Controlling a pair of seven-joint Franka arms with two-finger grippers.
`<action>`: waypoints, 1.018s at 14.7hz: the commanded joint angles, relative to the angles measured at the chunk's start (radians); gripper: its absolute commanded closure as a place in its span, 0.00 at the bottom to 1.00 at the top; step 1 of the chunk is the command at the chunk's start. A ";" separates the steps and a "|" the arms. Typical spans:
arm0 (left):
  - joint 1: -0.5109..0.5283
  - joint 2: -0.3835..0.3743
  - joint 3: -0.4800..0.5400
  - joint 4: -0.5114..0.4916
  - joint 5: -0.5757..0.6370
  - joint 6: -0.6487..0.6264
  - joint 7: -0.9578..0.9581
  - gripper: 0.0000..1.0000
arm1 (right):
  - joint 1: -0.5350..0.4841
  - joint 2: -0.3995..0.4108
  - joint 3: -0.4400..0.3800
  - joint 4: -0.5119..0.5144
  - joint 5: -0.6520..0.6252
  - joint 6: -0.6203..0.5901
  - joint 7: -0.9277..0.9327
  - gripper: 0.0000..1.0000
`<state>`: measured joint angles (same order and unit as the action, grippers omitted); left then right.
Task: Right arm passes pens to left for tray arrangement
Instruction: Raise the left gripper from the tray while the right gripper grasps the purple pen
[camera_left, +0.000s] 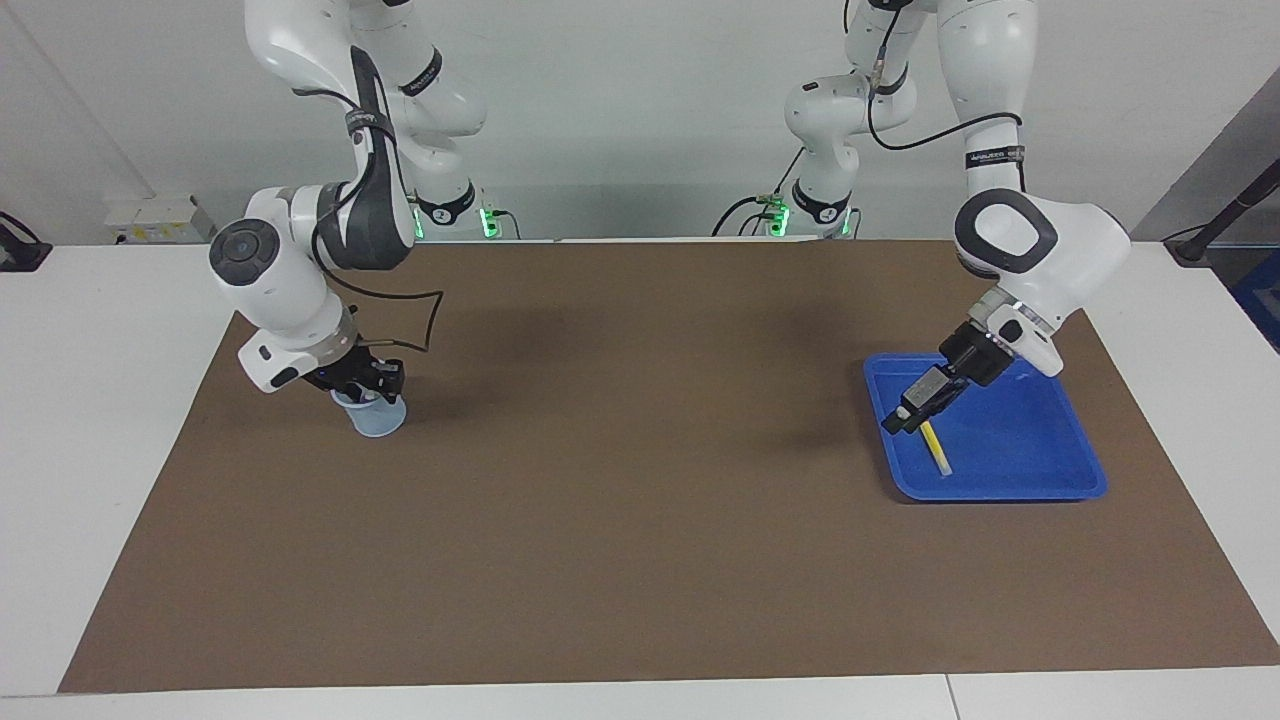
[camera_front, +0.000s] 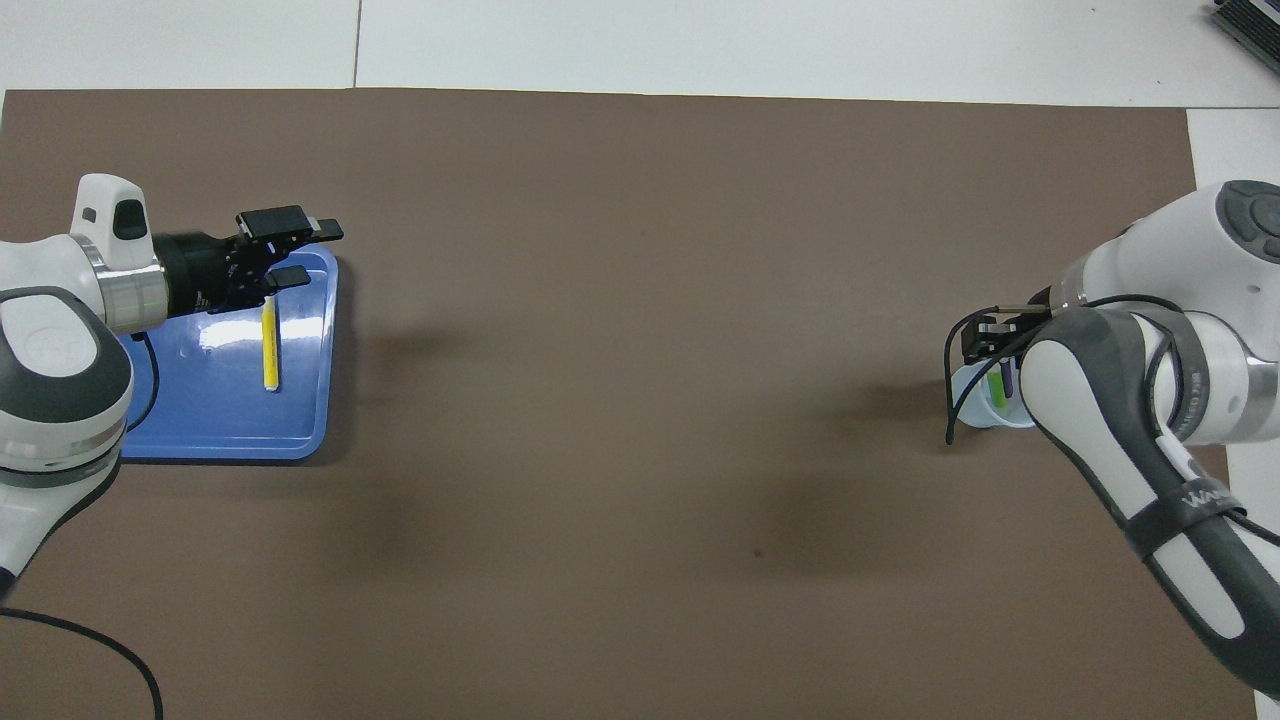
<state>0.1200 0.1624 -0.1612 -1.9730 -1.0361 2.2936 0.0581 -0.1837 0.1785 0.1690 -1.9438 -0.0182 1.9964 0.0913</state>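
arms: glossy white shells, dark grey joint caps | hands: black | cables: black – looped | bases: green lights

A brown mat (camera_left: 640, 520) covers a white table (camera_left: 90, 420) by a pale wall (camera_left: 640, 90).

We saw a glossy blue plastic tray (camera_front: 300, 440), its smooth floor catching bright glints. The yellow pen (camera_front: 270, 345) in it looked like smooth plastic. The brown mat (camera_left: 640, 480) over the table looked matt, like paper. The small cup (camera_left: 378, 418) seemed pale translucent plastic. The arms' white shells (camera_left: 1050, 250) looked smooth and slightly shiny.
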 joint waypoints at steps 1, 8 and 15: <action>-0.005 -0.021 -0.007 0.008 -0.067 -0.054 -0.047 0.02 | -0.017 -0.024 0.007 -0.010 0.017 -0.024 -0.001 0.70; -0.005 -0.069 -0.008 -0.009 -0.223 -0.180 -0.087 0.00 | -0.020 -0.027 0.007 -0.009 0.015 -0.063 -0.025 0.98; -0.005 -0.084 -0.031 -0.027 -0.298 -0.229 -0.081 0.00 | -0.026 -0.082 0.004 0.003 -0.009 -0.168 -0.169 1.00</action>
<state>0.1155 0.1122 -0.1985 -1.9702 -1.3130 2.0993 -0.0178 -0.1969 0.1329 0.1682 -1.9361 -0.0229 1.8620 -0.0189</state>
